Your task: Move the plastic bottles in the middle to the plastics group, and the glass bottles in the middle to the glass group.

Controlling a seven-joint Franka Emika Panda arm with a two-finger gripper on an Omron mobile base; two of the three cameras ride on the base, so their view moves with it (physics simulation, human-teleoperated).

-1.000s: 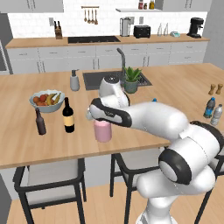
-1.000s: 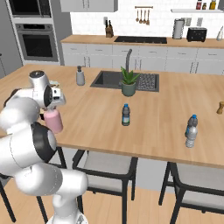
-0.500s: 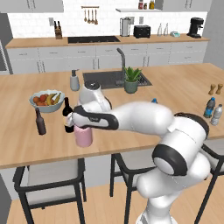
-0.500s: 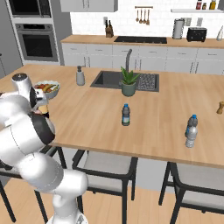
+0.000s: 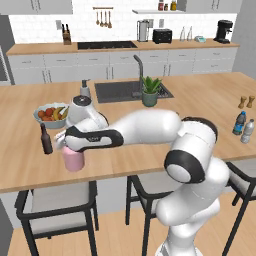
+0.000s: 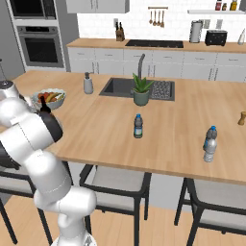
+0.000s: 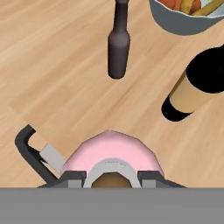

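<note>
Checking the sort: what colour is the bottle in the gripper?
Pale pink with a brown stopper; the pink bottle shows best in the hand view.

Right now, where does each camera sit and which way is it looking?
Left base view: behind the arm's left, facing the island; arm reaches left, hand shut on the pink bottle.
Right base view: behind its right; arm at left, water bottle mid-counter.
Hand view: looks down over the pink bottle.
Shared: brown bottle, fruit bowl.

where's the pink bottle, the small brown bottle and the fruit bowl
pink bottle [image 5: 73, 160], left base view, its round body
small brown bottle [image 7: 118, 51], hand view, its body
fruit bowl [image 5: 43, 119], left base view, its outer wall
</note>
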